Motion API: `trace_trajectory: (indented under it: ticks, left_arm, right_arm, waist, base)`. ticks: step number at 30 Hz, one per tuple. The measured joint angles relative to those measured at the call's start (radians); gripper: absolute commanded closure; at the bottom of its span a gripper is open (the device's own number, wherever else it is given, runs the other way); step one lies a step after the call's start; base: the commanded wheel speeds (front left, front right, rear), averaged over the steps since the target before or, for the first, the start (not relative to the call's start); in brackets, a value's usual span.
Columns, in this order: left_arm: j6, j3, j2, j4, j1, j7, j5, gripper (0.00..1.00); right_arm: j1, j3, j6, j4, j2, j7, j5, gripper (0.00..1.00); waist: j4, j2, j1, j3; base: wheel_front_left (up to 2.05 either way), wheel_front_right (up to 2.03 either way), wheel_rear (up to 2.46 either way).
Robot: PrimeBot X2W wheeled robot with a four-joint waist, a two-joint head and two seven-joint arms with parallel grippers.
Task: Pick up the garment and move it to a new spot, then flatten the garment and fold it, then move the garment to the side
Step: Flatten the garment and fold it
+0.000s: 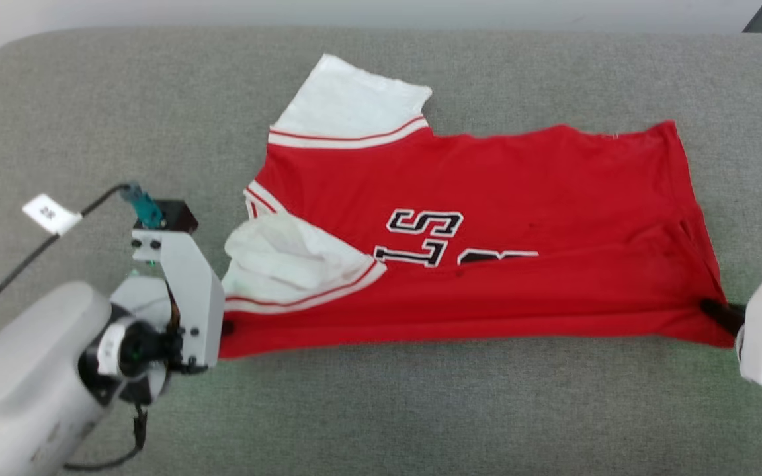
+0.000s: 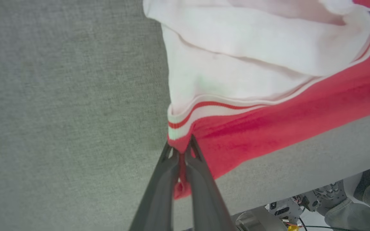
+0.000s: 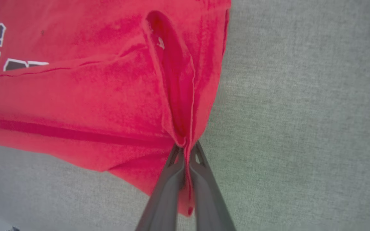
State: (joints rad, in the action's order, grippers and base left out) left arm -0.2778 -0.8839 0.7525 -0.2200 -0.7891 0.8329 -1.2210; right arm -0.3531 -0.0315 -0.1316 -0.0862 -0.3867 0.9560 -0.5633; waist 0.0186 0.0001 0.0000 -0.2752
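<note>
Red shirt (image 1: 487, 218) flat on grey cushion (image 1: 421, 410), near edge seemingly doubled over; left gripper (image 2: 180, 146) and right gripper (image 3: 186, 146) each pinching a near corner; folding unfinished, move aside pending

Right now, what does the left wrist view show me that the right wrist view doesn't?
Left wrist view: the shirt's white sleeve with its striped trim, the left gripper shut on the red corner just under that trim, and robot hardware past the edge of the grey surface. Right wrist view: the right gripper shut on a gathered fold of plain red cloth, with a loose open pocket of fabric above it. Both: a shut gripper pinching red cloth over the grey surface.
</note>
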Motion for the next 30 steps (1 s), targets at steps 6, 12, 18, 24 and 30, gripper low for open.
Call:
trace_trajectory:
  ticks: [6, 12, 18, 24, 30]
  left_arm:
    - [-0.058, -0.014, 0.041, 0.109, 0.089, 0.002, -0.009, 1.0]
    - [-0.067, -0.03, 0.035, 0.102, 0.137, -0.008, -0.014, 0.97]
    - [-0.052, -0.026, 0.034, 0.081, 0.131, -0.022, -0.01, 0.0]
    - [-0.056, -0.007, 0.087, 0.128, 0.063, -0.001, 0.021, 0.0]
    - [-0.056, 0.043, 0.111, 0.139, -0.056, -0.039, 0.083, 0.0]
  right_arm:
    - [0.095, -0.035, 0.0, 0.05, 0.022, 0.035, 0.002, 1.0]
    - [0.113, -0.052, 0.0, 0.02, 0.062, -0.009, 0.022, 1.0]
    - [0.093, -0.038, 0.0, -0.006, 0.076, -0.077, 0.026, 0.0]
    - [0.077, -0.04, 0.0, 0.016, 0.078, -0.121, 0.014, 0.0]
    - [0.064, -0.058, 0.0, 0.087, 0.093, -0.198, 0.012, 0.0]
  waist:
    - [-0.005, 0.0, 0.0, 0.007]
    - [-0.015, 0.0, 0.0, 0.01]
    - [-0.027, 0.0, 0.0, 0.01]
    - [-0.046, 0.0, 0.0, 0.012]
    - [-0.075, 0.0, 0.0, 0.0]
  base:
    - [0.0, 0.0, 0.0]
    - [0.0, 0.0, 0.0]
    - [0.0, 0.0, 0.0]
    - [0.0, 0.0, 0.0]
    - [0.0, 0.0, 0.0]
